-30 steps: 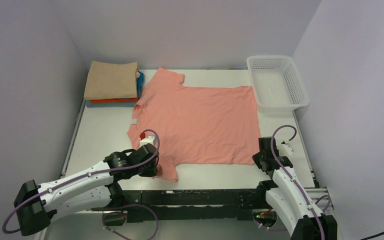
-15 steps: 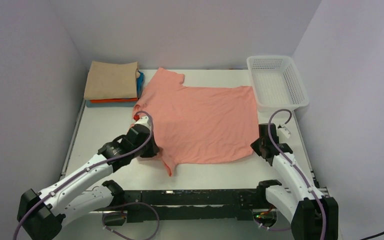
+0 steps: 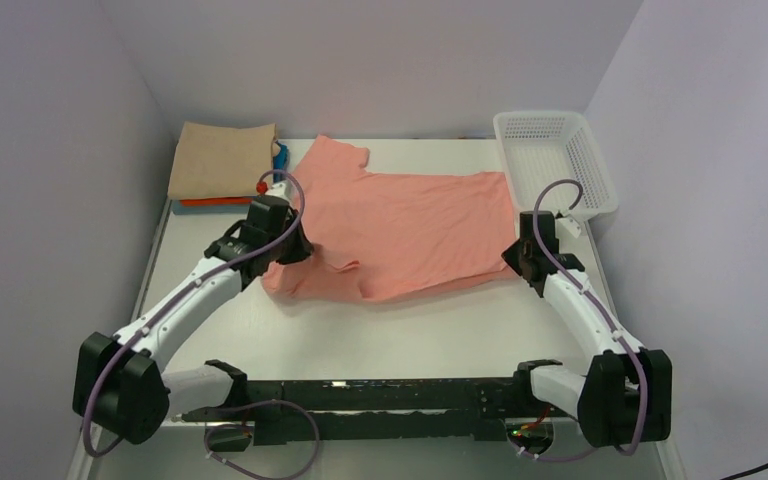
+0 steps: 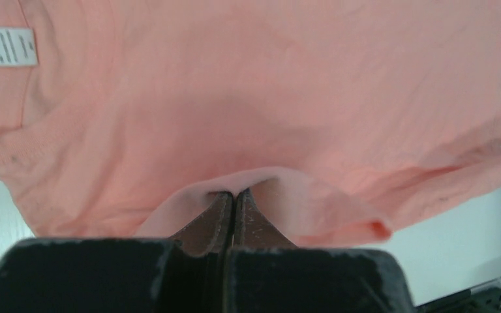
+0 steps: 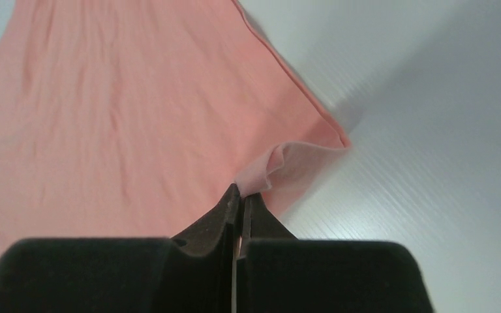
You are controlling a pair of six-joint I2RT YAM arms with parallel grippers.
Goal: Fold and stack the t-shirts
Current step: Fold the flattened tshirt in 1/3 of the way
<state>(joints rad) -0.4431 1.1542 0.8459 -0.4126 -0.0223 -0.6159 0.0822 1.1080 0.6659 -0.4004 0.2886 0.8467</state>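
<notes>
The salmon-pink t-shirt (image 3: 410, 225) lies on the white table, its near edge held up and moving toward the back. My left gripper (image 3: 298, 248) is shut on the shirt's near-left sleeve edge, seen pinched in the left wrist view (image 4: 233, 193). The white neck label (image 4: 8, 46) shows at that view's top left. My right gripper (image 3: 522, 262) is shut on the shirt's near-right hem corner, seen in the right wrist view (image 5: 242, 190). A folded stack with a tan shirt (image 3: 222, 160) on top, orange-red (image 3: 225, 201) and blue (image 3: 280, 160) beneath, sits at the back left.
A white plastic mesh basket (image 3: 554, 164) stands at the back right, close behind the right arm. Grey walls close in on the left, the back and the right. Bare table (image 3: 400, 335) lies between the shirt and the arm bases.
Both grippers have moved away from the near edge toward the back, carrying the shirt's near edge with them. The near sleeve and hem are now held up over the shirt's body.
</notes>
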